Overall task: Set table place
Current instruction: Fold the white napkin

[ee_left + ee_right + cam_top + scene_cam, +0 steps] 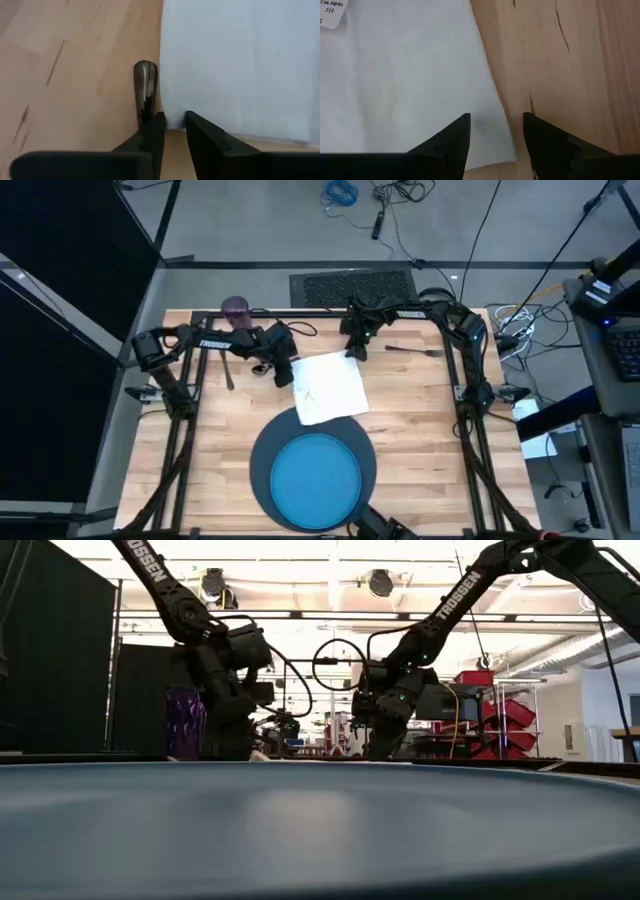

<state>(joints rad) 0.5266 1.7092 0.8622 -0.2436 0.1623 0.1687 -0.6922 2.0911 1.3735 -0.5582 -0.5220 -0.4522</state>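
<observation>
Two grippers are seen at the far corners of the white napkin (329, 388) on the table (420, 430). By the left gripper (169, 131) a metal utensil (145, 92) lies beside the napkin's edge. The right gripper (495, 131) is held with fingers spread over the napkin's corner. The blue plate (316, 477) is centred on the dark mat (262, 455), which the napkin overlaps

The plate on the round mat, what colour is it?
Bright blue. The plate sits on a darker slate-blue mat; the high view shows it best.
</observation>
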